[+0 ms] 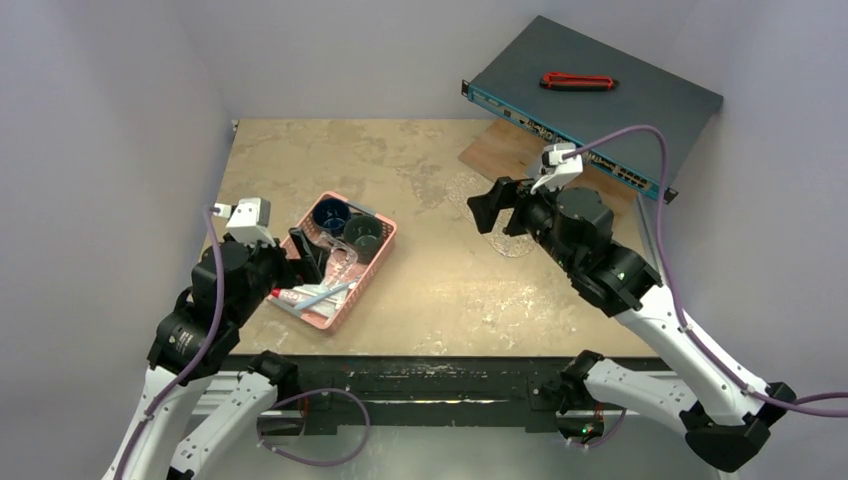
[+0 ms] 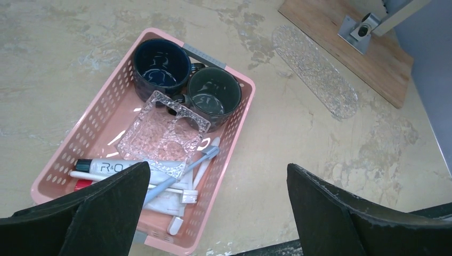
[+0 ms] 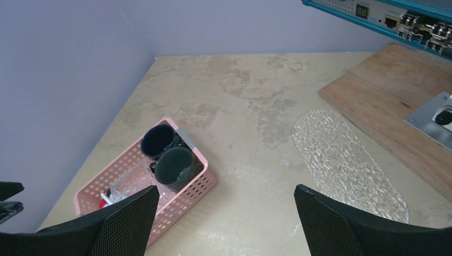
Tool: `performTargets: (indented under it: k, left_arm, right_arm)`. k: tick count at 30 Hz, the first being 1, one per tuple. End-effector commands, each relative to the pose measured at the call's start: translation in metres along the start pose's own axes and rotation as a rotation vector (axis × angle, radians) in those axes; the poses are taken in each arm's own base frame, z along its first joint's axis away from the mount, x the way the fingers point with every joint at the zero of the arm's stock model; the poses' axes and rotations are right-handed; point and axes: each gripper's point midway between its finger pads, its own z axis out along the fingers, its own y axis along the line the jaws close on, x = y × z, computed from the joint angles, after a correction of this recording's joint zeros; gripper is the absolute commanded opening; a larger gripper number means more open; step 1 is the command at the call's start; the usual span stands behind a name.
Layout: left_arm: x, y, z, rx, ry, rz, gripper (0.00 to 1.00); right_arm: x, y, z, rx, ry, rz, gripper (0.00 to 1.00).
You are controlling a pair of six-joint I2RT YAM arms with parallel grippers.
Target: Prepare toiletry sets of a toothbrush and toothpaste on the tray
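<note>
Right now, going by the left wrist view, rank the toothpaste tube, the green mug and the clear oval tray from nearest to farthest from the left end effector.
1. Toothpaste tube, at the pink basket's near end, beside the left end effector.
2. Green mug, at the basket's far end.
3. Clear oval tray, on the table beyond the basket.

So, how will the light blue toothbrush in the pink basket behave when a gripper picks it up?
The light blue toothbrush looks slim and straight, so it is probably stiff and light. Its smooth, narrow handle may slip or twist in a grip. It lies across a white toothbrush, so lifting it could nudge that one.
</note>
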Motion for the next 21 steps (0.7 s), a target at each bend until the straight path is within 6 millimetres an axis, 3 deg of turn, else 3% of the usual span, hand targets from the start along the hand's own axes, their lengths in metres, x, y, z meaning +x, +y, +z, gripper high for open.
performTargets:
  k: [1, 8, 21]
  left_arm:
    - [-0.008, 0.005, -0.007, -0.037, -0.026, -0.028, 1.0]
    - [0.001, 0.02, -0.013, -0.132, 0.018, -0.086, 1.0]
    - [0.03, 0.055, -0.032, -0.397, 0.127, -0.265, 1.0]
  right_arm:
    - [0.003, -0.015, -0.007, 0.065, -0.025, 0.036, 0.99]
    - [0.014, -0.03, -0.005, 0.142, 0.008, 0.013, 0.99]
    - [0.057, -0.034, 0.017, 0.151, 0.137, -0.021, 0.99]
